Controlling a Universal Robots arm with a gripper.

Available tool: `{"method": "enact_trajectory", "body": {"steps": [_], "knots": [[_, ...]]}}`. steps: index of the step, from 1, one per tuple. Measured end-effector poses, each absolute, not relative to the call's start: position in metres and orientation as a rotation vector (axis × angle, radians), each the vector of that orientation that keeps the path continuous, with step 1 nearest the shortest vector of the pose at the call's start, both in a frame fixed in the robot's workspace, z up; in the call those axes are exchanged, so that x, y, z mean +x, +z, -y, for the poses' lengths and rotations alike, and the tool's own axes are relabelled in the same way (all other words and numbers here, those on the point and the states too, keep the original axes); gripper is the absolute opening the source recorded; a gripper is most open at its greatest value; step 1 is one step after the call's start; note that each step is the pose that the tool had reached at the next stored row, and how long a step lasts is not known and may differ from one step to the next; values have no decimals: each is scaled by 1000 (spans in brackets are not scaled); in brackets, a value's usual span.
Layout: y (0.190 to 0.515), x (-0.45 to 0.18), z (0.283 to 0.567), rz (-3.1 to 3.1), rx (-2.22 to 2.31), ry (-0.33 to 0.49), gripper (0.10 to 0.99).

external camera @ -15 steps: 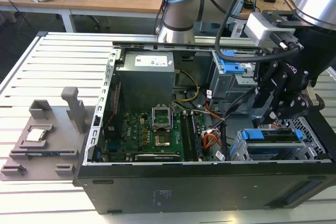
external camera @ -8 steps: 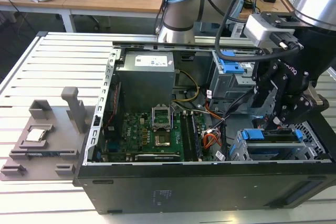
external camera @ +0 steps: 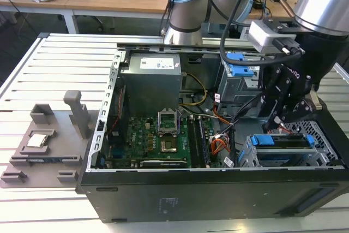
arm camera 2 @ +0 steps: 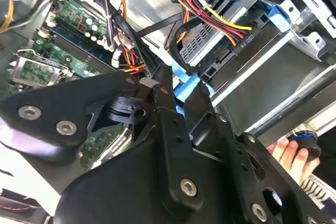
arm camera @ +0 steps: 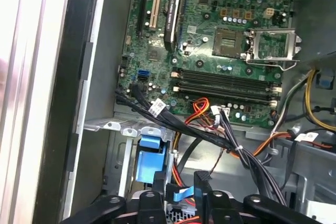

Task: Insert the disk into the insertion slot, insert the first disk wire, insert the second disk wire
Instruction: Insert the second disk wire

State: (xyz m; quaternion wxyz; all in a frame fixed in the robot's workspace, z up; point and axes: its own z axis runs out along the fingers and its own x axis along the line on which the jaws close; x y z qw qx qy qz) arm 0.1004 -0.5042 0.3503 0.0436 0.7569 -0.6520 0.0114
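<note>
Hovers with gripper [external camera: 281, 124] close over the disk [external camera: 289, 147] in the insertion slot [external camera: 246, 155]: likely stiff, weighty, shock-shy, best held by its blue carrier [external camera: 271, 140]; claw half open, whether closing unclear.

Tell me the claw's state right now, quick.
Claw: half open, but cannot be told whether it is closing or already closed on anything; it sits just above the disk in the insertion slot.

A green motherboard [external camera: 150, 137] lies beside the grey power supply [external camera: 151, 80].
</note>
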Motion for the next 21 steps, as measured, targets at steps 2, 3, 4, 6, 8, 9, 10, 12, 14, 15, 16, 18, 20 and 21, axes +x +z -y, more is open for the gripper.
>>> {"method": "enact_trajectory", "body": {"steps": [2,3,4,6,8,9,10,12,14,15,16,18,20,21], "knots": [[348,100,504,1974,2323,43,361],[347,100,504,1965,2328,47,361],[346,100,503,1956,2331,51,361],[345,100,503,1935,2336,64,361],[344,100,503,1916,2339,77,361],[343,100,503,1903,2341,86,361],[342,100,502,1895,2342,91,361],[341,101,499,1884,2342,100,361],[339,101,497,1873,2336,114,361],[339,101,497,1865,2327,127,361],[339,102,497,1848,2306,156,361],[339,102,497,1830,2283,187,361],[339,102,497,1830,2282,188,361],[339,102,497,1830,2282,188,361]]}}
